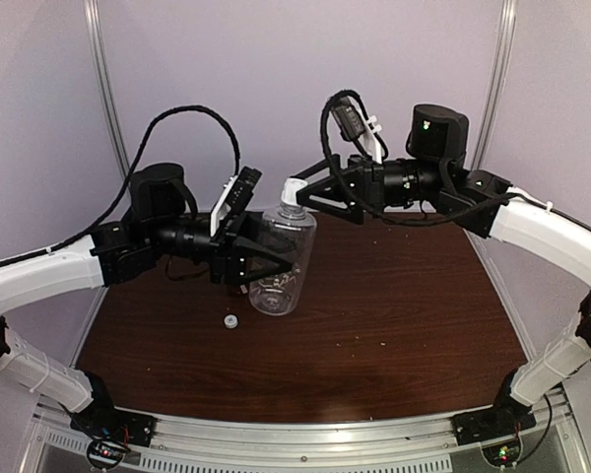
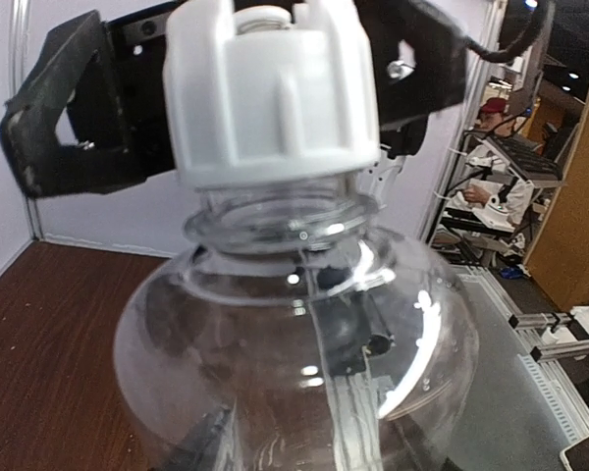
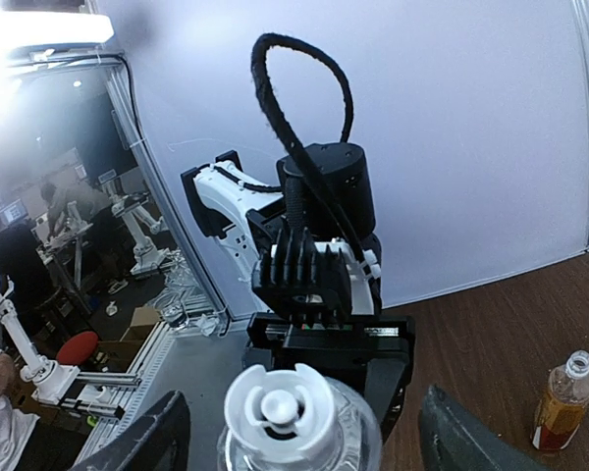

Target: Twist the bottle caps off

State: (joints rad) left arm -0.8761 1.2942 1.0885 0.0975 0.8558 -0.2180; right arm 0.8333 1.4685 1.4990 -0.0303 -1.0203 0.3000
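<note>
The ribbed white cap [image 2: 272,93] sits atop the clear bottle [image 2: 294,343], whose body our left gripper [image 1: 271,264] clamps. We see our right gripper [image 3: 304,434] spread wide around that cap, gripping nothing. A smaller cap [image 1: 231,320] lies loose on the table [image 1: 404,296].

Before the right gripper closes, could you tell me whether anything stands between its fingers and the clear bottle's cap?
Nothing visible does. The cap sits between the fingers of the open right gripper, with bare space on either side. The left gripper holds the bottle lower down, away from the cap.
</note>
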